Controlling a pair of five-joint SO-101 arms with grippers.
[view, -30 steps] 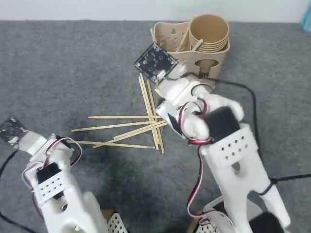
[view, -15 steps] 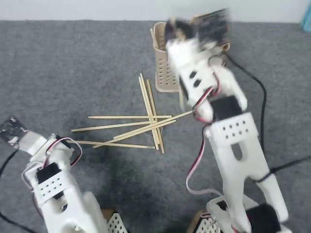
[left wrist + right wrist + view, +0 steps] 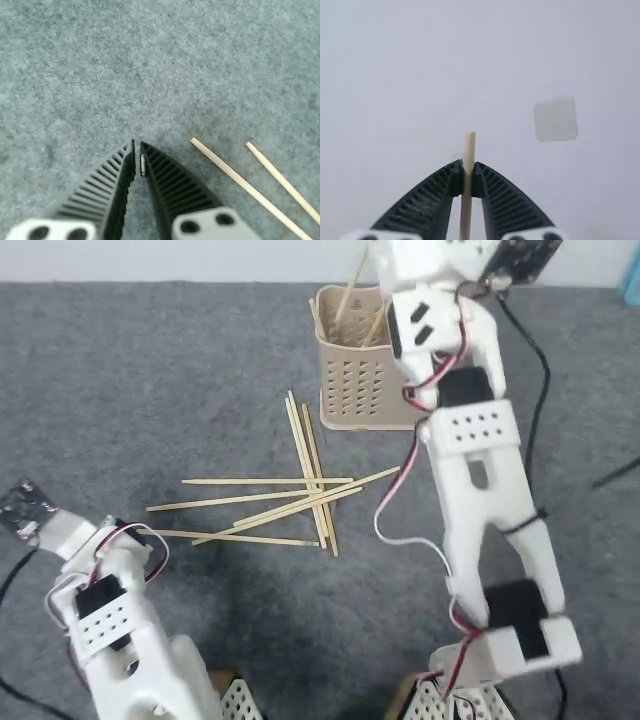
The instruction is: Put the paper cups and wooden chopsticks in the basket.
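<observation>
Right gripper [image 3: 466, 179] pinching one chopstick [image 3: 469, 147] above the basket [image 3: 365, 390]; loose chopsticks [image 3: 270, 502] below left to collect; left gripper [image 3: 137, 150] pressed together.

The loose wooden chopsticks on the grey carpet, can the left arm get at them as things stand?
Probably yes. The left gripper hangs shut and empty over bare grey carpet, with two wooden chopsticks lying close beside it and nothing between; it would have to open first.
</observation>
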